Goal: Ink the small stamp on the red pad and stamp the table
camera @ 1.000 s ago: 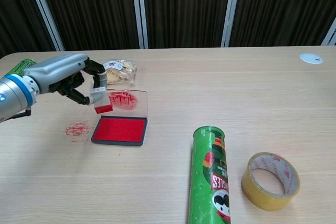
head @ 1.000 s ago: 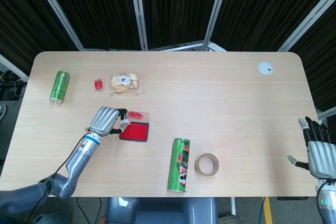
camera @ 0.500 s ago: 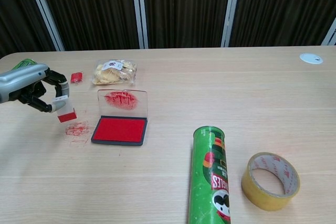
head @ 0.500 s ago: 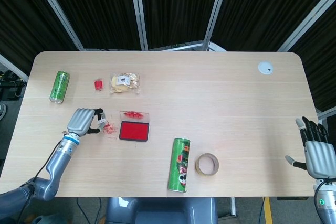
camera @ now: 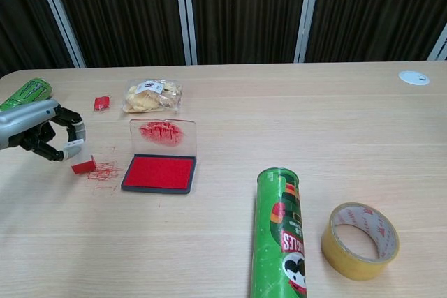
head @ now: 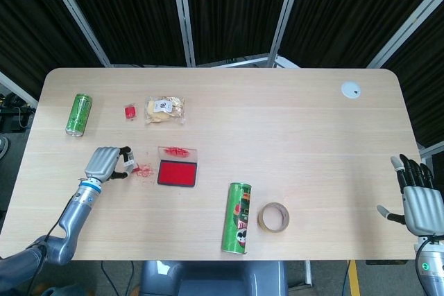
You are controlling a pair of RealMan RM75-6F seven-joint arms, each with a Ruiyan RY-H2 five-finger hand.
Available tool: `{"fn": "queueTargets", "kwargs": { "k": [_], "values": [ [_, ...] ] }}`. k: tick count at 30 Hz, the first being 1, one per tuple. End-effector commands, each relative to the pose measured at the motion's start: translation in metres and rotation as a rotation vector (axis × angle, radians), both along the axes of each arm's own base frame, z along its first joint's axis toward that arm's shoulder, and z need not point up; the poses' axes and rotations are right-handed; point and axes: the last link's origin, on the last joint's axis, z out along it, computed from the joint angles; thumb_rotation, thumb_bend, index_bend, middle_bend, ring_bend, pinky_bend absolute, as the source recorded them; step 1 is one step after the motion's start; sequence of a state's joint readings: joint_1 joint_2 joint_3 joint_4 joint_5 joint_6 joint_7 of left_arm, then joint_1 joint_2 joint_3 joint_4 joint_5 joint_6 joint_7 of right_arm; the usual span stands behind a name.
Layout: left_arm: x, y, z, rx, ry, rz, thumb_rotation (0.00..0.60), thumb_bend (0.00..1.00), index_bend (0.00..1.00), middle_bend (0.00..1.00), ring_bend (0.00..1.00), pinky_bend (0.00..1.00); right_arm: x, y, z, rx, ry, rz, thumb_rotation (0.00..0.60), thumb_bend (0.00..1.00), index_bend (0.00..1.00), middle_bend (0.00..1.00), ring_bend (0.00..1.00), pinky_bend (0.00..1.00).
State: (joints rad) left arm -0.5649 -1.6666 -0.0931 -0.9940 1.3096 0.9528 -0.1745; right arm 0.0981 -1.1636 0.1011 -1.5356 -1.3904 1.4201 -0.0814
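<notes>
Head view: the left hand [head: 104, 163] sits at the table's [head: 291, 136] left side, fingers curled around the small stamp [head: 130, 167], just left of the red ink smudges [head: 144, 170]. The red pad [head: 177, 172], lid open, lies right of those marks. Farther away lie a green soda can [head: 78, 114], a small red block [head: 129, 111] and a snack bag [head: 164, 109]. The right hand [head: 420, 197] hangs off the right edge, fingers spread, grasping nothing.

Chest view: the left hand [camera: 43, 130] pinches the stamp's white handle; its red base [camera: 83, 166] tilts on the tabletop beside the smudges [camera: 103, 170]. A Pringles tube [camera: 282, 235] and tape roll [camera: 360, 240] lie near right.
</notes>
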Motion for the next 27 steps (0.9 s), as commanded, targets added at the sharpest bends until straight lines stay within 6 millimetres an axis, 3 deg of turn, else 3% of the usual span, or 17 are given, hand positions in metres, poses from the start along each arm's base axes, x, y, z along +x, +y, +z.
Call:
{"fn": "queueTargets", "kwargs": {
  "k": [1, 5, 14, 19, 21, 23, 27],
  "values": [
    [0.000, 0.000, -0.002, -0.002, -0.002, -0.002, 0.600, 0.38, 0.49, 0.49, 0.92, 1.00, 0.000, 0.000, 0.000, 0.000, 0.001, 0.000, 0.600, 0.00, 0.00, 0.00, 0.00, 0.00],
    [0.000, 0.000, -0.003, 0.001, -0.001, -0.009, 0.600, 0.26, 0.37, 0.40, 0.91, 1.00, 0.000, 0.000, 0.000, -0.001, 0.002, -0.001, 0.600, 0.00, 0.00, 0.00, 0.00, 0.00],
    [0.003, -0.001, -0.002, 0.010, 0.003, -0.027, 0.600, 0.20, 0.33, 0.32, 0.89, 0.98, 0.000, 0.000, 0.000, -0.001, 0.001, -0.002, 0.600, 0.00, 0.00, 0.00, 0.00, 0.00],
    [0.010, 0.000, 0.013, 0.064, -0.013, -0.065, 0.600, 0.13, 0.31, 0.25, 0.85, 0.94, 0.002, 0.000, 0.001, -0.003, -0.005, 0.002, 0.600, 0.00, 0.00, 0.00, 0.00, 0.00],
    [0.013, -0.001, 0.023, 0.101, -0.023, -0.088, 0.600, 0.06, 0.29, 0.19, 0.80, 0.90, 0.003, 0.001, 0.001, -0.004, -0.006, 0.005, 0.600, 0.00, 0.00, 0.00, 0.00, 0.00],
    [0.018, -0.004, 0.046, 0.172, -0.016, -0.137, 0.600, 0.01, 0.27, 0.12, 0.70, 0.79, 0.005, 0.002, 0.002, -0.006, -0.011, 0.016, 0.600, 0.00, 0.00, 0.00, 0.00, 0.00],
    [0.021, -0.019, 0.081, 0.271, -0.002, -0.177, 0.600, 0.00, 0.10, 0.00, 0.27, 0.23, 0.010, 0.004, 0.005, -0.014, -0.017, 0.035, 0.600, 0.00, 0.00, 0.00, 0.00, 0.00]
  ]
}}
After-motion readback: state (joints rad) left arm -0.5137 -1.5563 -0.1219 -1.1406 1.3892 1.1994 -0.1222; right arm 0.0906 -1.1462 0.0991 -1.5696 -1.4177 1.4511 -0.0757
